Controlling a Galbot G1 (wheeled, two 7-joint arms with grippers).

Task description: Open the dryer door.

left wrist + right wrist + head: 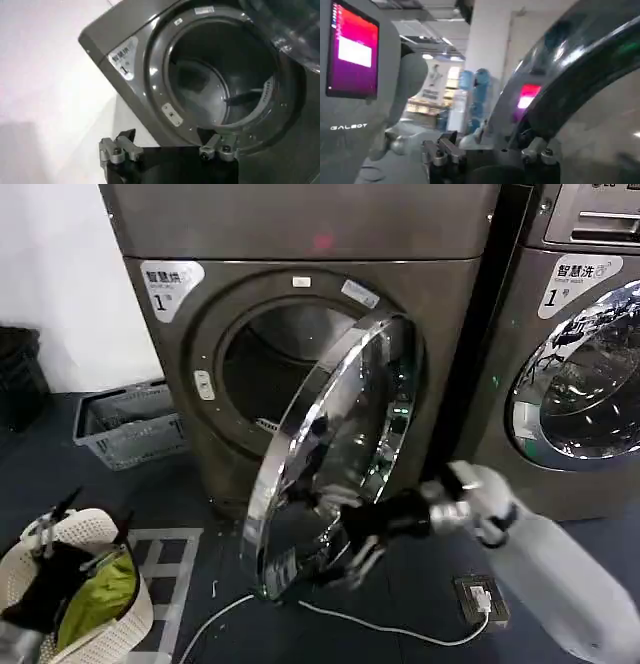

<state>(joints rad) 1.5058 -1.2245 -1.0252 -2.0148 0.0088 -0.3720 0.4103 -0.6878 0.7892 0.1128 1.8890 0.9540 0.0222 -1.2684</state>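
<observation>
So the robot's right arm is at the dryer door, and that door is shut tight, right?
Not quite. The right gripper is at the dryer door, but the head view shows the door swung well open, with the drum exposed behind it.

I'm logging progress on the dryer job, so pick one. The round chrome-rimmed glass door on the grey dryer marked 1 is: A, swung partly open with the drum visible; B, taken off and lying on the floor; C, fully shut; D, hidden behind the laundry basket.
A: the round chrome-rimmed glass door stands swung out from the grey dryer, baring the dark drum opening, with the right end effector at the door's lower edge.
</observation>
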